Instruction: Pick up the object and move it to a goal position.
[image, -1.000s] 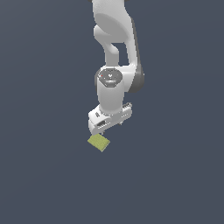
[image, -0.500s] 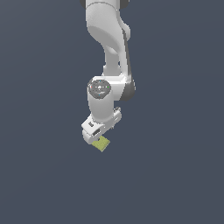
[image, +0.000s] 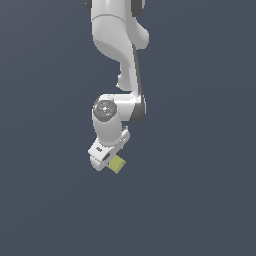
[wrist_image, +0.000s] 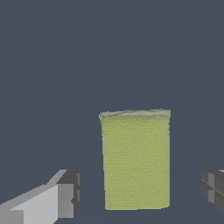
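Observation:
The object (image: 118, 164) is a small flat yellow-green block lying on the dark grey surface. In the exterior view the white gripper (image: 104, 161) hangs low right over it and covers its left part. In the wrist view the object (wrist_image: 135, 159) lies between the two fingers (wrist_image: 68, 199). A gap shows on each side, so the fingers stand apart from it. The gripper (wrist_image: 140, 194) is open and holds nothing.
A plain dark grey surface (image: 200, 200) fills both views. The white arm (image: 117, 45) comes down from the top of the exterior view.
The gripper has come down and shifted toward the exterior view's left, ending over the block. The block has stayed where it was.

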